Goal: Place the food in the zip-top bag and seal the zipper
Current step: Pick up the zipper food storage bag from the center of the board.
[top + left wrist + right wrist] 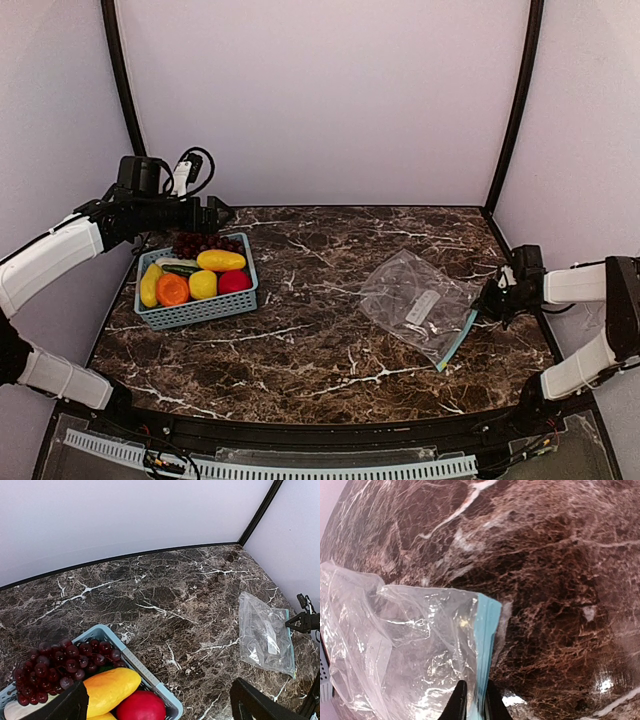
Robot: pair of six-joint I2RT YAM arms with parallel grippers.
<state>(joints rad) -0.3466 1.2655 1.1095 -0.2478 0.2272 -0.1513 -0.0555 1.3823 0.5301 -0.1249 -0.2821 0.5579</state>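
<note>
The food lies in a teal lattice basket [245, 298] at the left: purple grapes [200, 243], a yellow piece [221, 260], a red piece [235, 281], an orange piece [172, 290] and a green cucumber [180, 269]. My left gripper [215, 213] hovers above the basket's far edge, open and empty; its wrist view shows the grapes [55, 665] and the red piece [141, 706] between widely spread fingers [75, 705]. The clear zip-top bag [415, 300] lies flat at the right. My right gripper [476, 702] is slightly open around its teal zipper [486, 630] at the bag's right edge.
The bag carries a small white label [422, 305]. The marble table [320, 330] stretches between basket and bag. White walls with black corner posts [510, 100] enclose the back and sides. The right arm [302, 622] shows at the bag's edge in the left wrist view.
</note>
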